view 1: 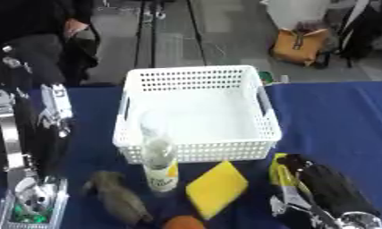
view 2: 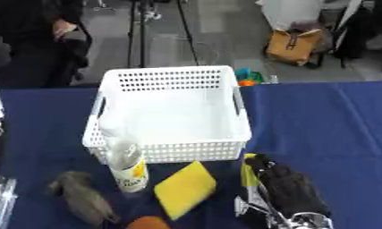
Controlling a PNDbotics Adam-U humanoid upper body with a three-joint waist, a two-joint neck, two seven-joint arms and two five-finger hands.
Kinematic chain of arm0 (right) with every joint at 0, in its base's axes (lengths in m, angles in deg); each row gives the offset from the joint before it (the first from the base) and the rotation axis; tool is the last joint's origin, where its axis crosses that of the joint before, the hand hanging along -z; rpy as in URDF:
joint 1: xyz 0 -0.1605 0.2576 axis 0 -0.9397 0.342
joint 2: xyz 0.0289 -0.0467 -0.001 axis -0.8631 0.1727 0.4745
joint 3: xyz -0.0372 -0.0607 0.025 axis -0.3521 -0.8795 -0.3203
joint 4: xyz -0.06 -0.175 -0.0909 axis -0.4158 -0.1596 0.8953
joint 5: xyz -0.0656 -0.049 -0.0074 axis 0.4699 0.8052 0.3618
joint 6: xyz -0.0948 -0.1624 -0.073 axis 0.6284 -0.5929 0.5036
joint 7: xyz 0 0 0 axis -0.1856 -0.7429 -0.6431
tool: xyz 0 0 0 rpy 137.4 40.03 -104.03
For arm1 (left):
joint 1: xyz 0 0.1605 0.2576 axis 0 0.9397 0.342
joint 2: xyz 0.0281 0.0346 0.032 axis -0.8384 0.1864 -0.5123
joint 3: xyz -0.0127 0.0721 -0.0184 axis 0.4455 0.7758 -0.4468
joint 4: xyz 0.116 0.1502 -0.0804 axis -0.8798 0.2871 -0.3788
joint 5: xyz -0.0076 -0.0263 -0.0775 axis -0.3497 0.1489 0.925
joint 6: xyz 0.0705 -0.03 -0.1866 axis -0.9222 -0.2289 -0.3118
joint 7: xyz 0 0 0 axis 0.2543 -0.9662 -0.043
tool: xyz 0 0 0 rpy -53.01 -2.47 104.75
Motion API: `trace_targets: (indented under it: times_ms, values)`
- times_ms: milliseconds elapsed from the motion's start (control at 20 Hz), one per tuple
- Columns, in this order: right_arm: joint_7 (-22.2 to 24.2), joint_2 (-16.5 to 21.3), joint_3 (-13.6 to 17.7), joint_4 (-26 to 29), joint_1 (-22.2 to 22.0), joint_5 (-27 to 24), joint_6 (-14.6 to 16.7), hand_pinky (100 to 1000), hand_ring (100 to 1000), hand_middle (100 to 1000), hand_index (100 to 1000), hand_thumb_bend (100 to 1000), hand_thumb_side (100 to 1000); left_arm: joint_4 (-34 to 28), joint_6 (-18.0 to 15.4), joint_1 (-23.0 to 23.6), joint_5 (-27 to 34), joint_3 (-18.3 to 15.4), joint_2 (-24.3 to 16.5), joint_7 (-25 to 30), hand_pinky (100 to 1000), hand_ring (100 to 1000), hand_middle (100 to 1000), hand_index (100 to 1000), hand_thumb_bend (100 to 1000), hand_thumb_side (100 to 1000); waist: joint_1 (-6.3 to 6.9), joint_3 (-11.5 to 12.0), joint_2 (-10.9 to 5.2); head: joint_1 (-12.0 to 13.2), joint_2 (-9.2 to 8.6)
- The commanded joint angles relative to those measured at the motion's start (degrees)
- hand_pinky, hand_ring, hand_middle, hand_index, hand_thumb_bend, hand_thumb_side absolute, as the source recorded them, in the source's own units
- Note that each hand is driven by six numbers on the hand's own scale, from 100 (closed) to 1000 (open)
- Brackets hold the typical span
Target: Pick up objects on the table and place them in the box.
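The white perforated basket (view 1: 195,151) stands in the middle of the blue table and holds nothing that I can see. Just in front of its near wall a clear bottle (view 1: 159,165) with a yellow label stands upright. A yellow sponge (view 1: 216,188) lies right of the bottle. A grey plush toy (view 1: 115,198) lies to the bottle's left, and an orange ball (view 1: 184,222) shows at the bottom edge. My right hand (view 1: 323,185) is low at the lower right, curled over a yellow-green thing (view 1: 281,172). My left hand (view 1: 39,147) hovers at the left edge, fingers up, holding nothing.
Blue cloth (view 1: 342,116) covers the table to the right of the basket. Beyond the far edge are a tan bag (view 1: 299,44) on the floor, a tripod's legs, and small coloured items (view 2: 247,77) behind the basket.
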Motion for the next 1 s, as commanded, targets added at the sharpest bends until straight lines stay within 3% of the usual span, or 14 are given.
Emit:
trace_targets:
  times_ms: [50, 150, 500, 550, 1000]
  values:
    - [0.37, 0.59, -0.29, -4.38, -1.05, 0.71, 0.00, 282, 690, 773, 903, 100, 407, -0.81, 0.15, -0.65, 0.09, -0.14, -0.27, -0.18, 727, 714, 673, 749, 100, 749, 0.13, 0.10, -0.48, -0.07, -0.45]
    - [-0.95, 0.89, -0.74, -4.30, -0.98, 0.55, 0.05, 242, 658, 700, 848, 100, 323, -0.81, 0.20, -0.63, 0.09, -0.13, -0.26, -0.20, 731, 714, 674, 749, 100, 750, 0.03, 0.08, -0.52, -0.04, -0.51]
    - [-5.13, 1.56, -1.36, -4.48, -0.84, -0.23, -0.08, 182, 630, 617, 760, 100, 190, -0.81, 0.31, -0.62, 0.02, -0.18, -0.32, -0.39, 735, 713, 674, 748, 100, 751, -0.13, -0.19, -0.63, 0.18, -0.58]
    - [-5.48, 1.58, -1.39, -4.52, -0.80, -0.35, -0.09, 146, 614, 561, 726, 104, 124, -0.81, 0.31, -0.62, 0.01, -0.18, -0.31, -0.41, 739, 712, 674, 747, 100, 751, -0.12, -0.21, -0.64, 0.18, -0.58]
    - [-10.91, 1.85, -1.50, -1.87, -0.18, -4.91, 0.15, 100, 564, 429, 646, 100, 100, -0.81, 0.44, -0.52, -0.14, -0.21, -0.24, -0.56, 743, 711, 674, 746, 100, 752, 0.07, -0.55, -0.93, 0.53, -0.37]
